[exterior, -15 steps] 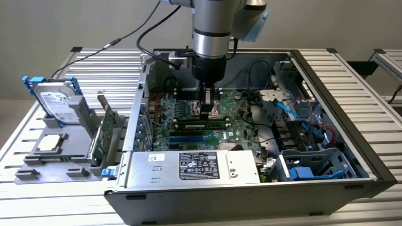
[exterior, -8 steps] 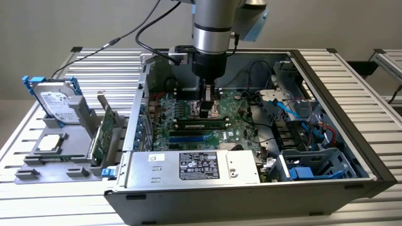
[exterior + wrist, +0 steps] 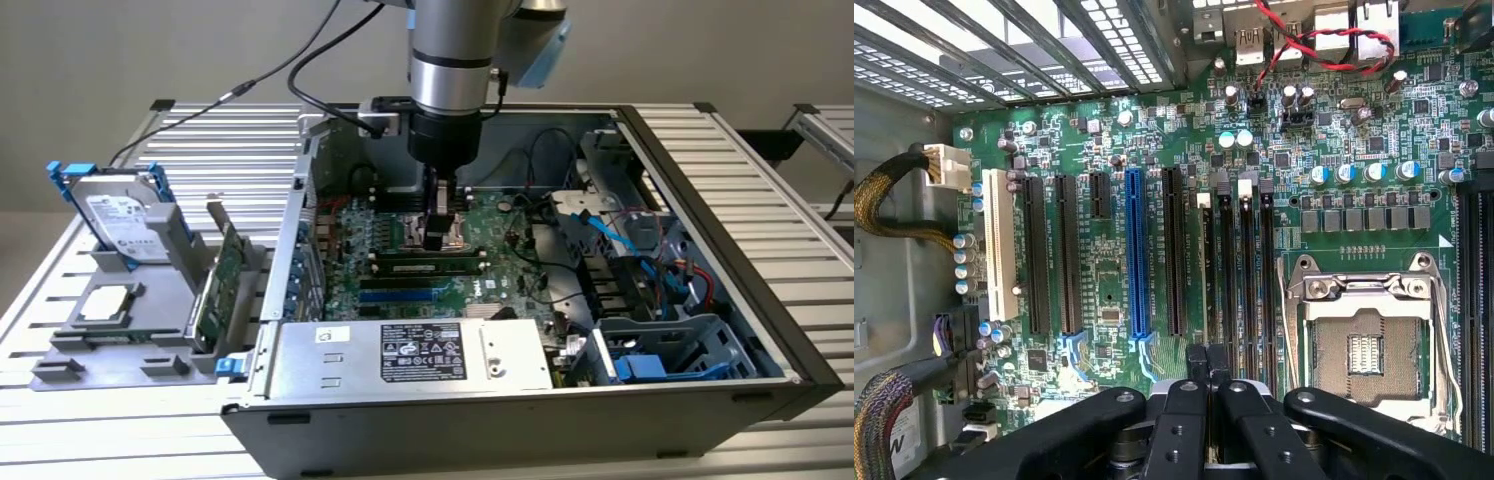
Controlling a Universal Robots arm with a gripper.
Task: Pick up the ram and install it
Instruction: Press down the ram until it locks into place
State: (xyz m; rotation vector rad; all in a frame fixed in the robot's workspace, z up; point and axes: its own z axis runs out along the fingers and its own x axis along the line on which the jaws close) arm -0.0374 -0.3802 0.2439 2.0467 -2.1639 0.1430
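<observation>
The gripper (image 3: pixel 442 215) hung mid-frame inside the open PC case (image 3: pixel 694 180), fingers pinched together over the motherboard (image 3: pixel 1154 150), holding nothing. The ram (image 3: pixel 430 267) sat seated in a slot just below it. The power supply label (image 3: pixel 422 351) wasn't readable.

— What is seen underneath everything?

— A slatted metal table (image 3: pixel 747 180) is seen, with pale ribs running across it.

— And what is set directly on it?

— An open computer case (image 3: pixel 534 440) is placed near the middle. A grey holder tray (image 3: pixel 94 345) is laid towards the exterior view's left, just beside the case.
</observation>
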